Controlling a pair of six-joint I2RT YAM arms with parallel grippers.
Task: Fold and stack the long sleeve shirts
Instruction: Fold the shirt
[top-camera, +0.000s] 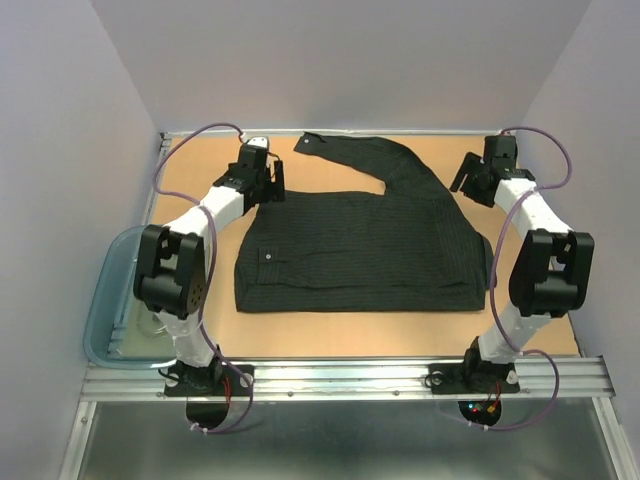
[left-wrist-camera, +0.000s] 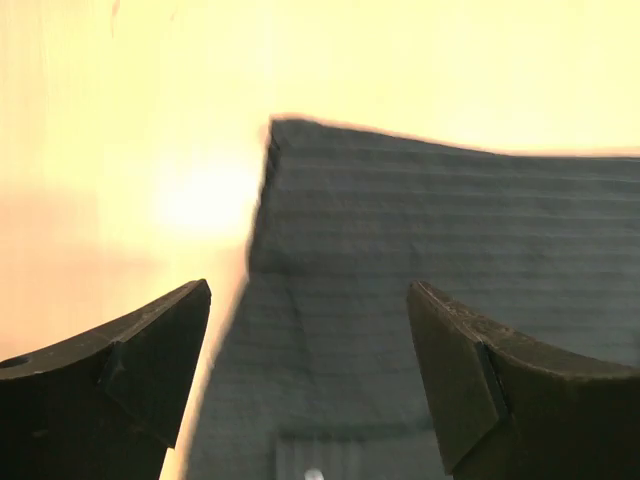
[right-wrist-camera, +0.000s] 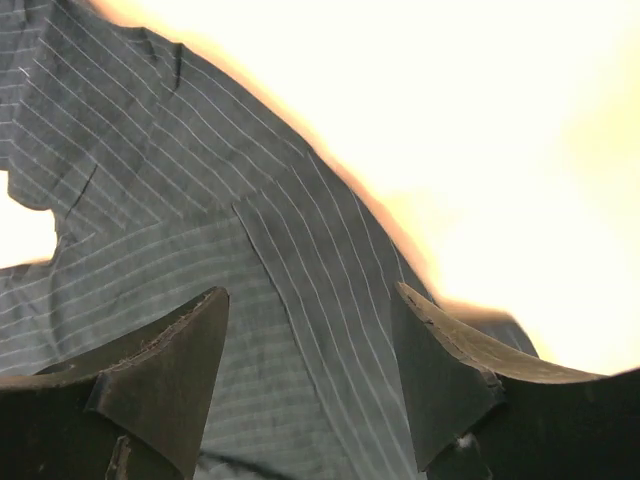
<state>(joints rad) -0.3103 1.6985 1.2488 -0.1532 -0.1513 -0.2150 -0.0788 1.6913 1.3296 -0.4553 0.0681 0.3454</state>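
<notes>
Shirt: the black long sleeve shirt (top-camera: 360, 250) lies flat on the brown table (top-camera: 300, 335), about in the middle between the two arms. Its body makes a wide rectangle.
Sleeve: one sleeve (top-camera: 350, 155) goes from the far right part of the body to the far left. Its cuff (top-camera: 310, 143) lies near the far edge of the table.
Stripes: the right wrist view shows thin pale lines on the cloth (right-wrist-camera: 200, 220) and a seam that goes across it.
Button: one small white button (top-camera: 269, 256) shows on the left part of the body.
Left gripper: the left gripper (top-camera: 268, 183) is at the far left corner of the shirt. In its wrist view the jaws (left-wrist-camera: 308, 290) stand wide apart and hold nothing. The corner of the cloth (left-wrist-camera: 420, 250) is seen between them, and the bare table is to the left of it.
Right gripper: the right gripper (top-camera: 462, 180) is at the far right side of the shirt, beside the shoulder. Its jaws (right-wrist-camera: 310, 295) are also released, with a gap between them, and only the striped cloth is seen through the gap. I cannot tell if the fingertips touch the cloth.
Tub: a translucent blue-grey plastic tub (top-camera: 100, 300) stands at the left edge of the table, beside the left arm and well apart from the shirt.
</notes>
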